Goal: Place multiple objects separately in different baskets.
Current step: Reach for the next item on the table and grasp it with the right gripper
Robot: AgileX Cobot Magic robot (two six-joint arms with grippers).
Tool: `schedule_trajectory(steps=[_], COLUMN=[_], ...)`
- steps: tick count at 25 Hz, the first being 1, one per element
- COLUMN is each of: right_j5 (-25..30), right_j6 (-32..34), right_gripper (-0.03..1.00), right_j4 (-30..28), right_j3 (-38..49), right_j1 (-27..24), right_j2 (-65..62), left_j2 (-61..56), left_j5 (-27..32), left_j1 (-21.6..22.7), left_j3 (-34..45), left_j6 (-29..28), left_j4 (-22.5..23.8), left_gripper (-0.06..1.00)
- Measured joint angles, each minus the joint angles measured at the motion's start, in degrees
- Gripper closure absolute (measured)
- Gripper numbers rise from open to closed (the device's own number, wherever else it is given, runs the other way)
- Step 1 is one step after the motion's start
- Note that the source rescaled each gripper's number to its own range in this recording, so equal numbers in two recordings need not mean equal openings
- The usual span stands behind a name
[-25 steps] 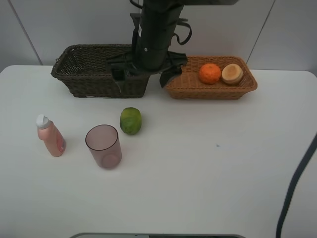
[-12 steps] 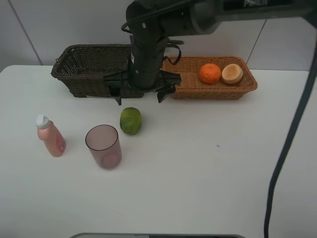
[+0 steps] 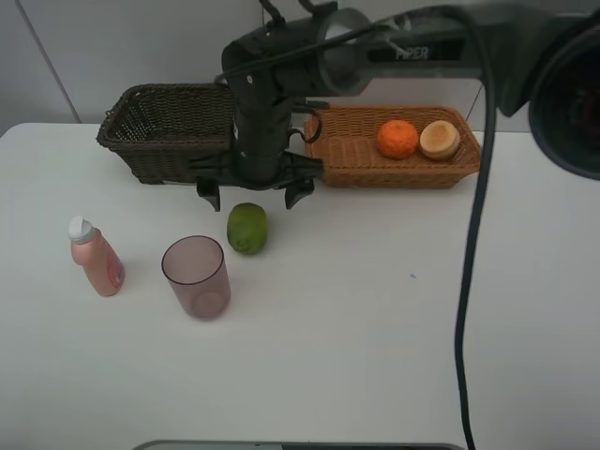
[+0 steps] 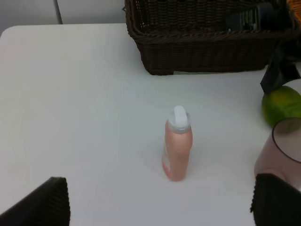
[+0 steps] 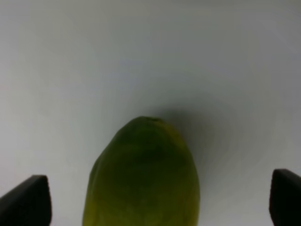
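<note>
my right claw (image 3: 251,196) hangs wide open just above the green fruit (image 3: 247,228). the fruit lies on the white surface (image 3: 394,328) in front of the dark basket (image 3: 141,131), near the mauve cup (image 3: 196,277). my left claw (image 4: 162,205) is open too and empty, facing the pink bottle (image 4: 178,149). the risk, as i judge it: an off-centre pinch could send the round fruit rolling, or a finger could knock the cup. the surface is plain and matte. pale wall panels (image 3: 94,47) stand behind.

Dark grey arm (image 3: 267,103) — white PIPER lettering (image 3: 413,52), thick black cable (image 3: 466,281) — black-fingered right gripper (image 3: 250,199)
</note>
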Motion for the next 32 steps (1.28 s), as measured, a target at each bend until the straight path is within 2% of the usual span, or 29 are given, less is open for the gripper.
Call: schedule_trajectory(steps=[20,29,30,32], right_j5=[-4.74,-4.64,-4.64,-4.64], right_j6=[0.0,0.0,0.0,0.0], right_gripper=[0.02,0.02,0.03,0.13], right_j4=[-0.57,-0.63,-0.63,-0.63], right_j3=[-0.04,-0.04,-0.04,-0.04], right_j1=[-1.13,-1.13,-1.13,-1.13], right_j2=[4.9,6.19,6.19,6.19], left_j2=[0.0,0.0,0.0,0.0], left_j5=[0.0,0.0,0.0,0.0], left_j1=[0.0,0.0,0.0,0.0], left_j3=[0.0,0.0,0.0,0.0], left_j6=[0.0,0.0,0.0,0.0], left_j4=[0.0,0.0,0.0,0.0], left_gripper=[-0.05,-0.05,-0.05,-0.05])
